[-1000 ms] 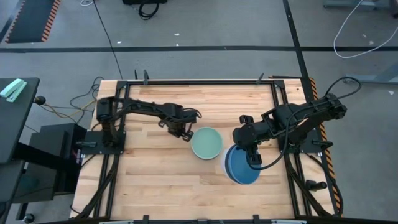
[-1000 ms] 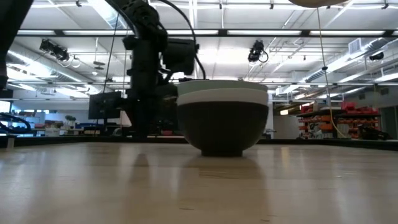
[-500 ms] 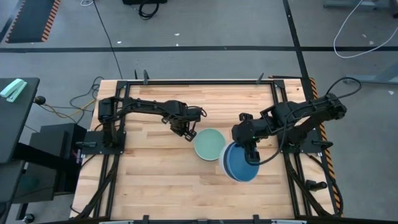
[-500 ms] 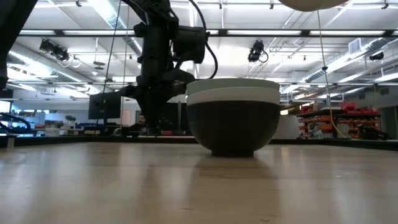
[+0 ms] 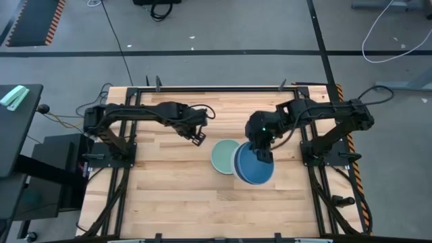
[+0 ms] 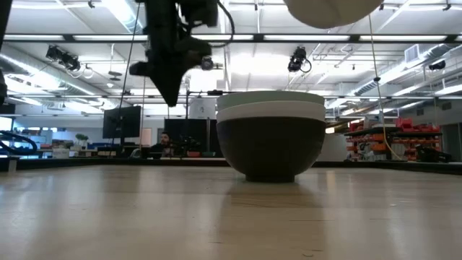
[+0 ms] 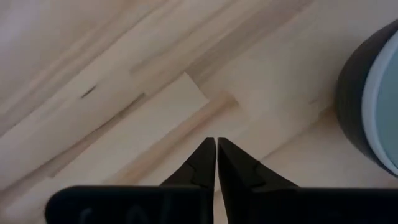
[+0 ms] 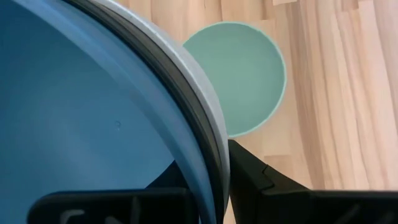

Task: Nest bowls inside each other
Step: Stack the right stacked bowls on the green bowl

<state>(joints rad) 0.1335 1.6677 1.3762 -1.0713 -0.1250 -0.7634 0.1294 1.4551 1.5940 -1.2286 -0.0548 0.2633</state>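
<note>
A stack of bowls stands on the table: mint green [image 5: 221,156] inside white inside black [image 6: 271,148]. My right gripper [image 5: 262,154] is shut on a second stack, a blue bowl [image 5: 253,165] nested in a black and a white one. This stack is held in the air partly over the mint stack, and its white underside [image 6: 332,11] shows at the top of the low view. My left gripper [image 5: 198,138] is shut and empty, above the table to the left of the mint stack [image 7: 373,93]. My right gripper holds the blue-topped stack by its rim [image 8: 208,134], on the stack's far side. One finger is inside the blue bowl and one finger [image 8: 252,177] is outside the white one. The fingers come from above. The stack is lifted clear of the table, tilted.
Bare wooden tabletop [image 5: 175,196] lies on the near and left sides. The black frame rail [image 5: 223,88] runs along the far edge, and the arm bases stand at the left and right edges.
My left gripper pushed the mint stack a little toward the right, then rose. My right gripper has lifted the blue-topped stack off the table and carried it left, so that it partly overlaps the mint stack.
</note>
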